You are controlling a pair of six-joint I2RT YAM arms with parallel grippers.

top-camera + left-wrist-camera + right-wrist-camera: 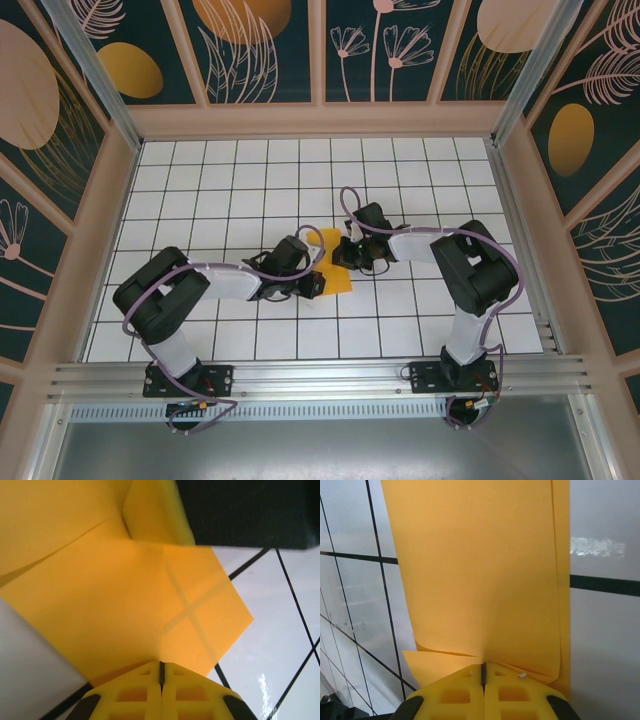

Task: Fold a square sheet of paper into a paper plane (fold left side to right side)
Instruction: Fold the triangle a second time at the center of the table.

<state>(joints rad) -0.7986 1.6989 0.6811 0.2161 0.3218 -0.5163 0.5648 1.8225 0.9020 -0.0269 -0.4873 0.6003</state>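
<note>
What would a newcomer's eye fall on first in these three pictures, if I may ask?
The bright orange-yellow sheet of paper, partly folded, lies in the middle of the white gridded table, with both arms bent in towards it. In the wrist views the yellow-fingered left gripper and right gripper are each shut on its edge. Around the table stand dark teal wall panels with floral patterns.

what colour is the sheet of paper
The paper is plain orange-yellow, unmarked; best seen in the right wrist view.
</note>
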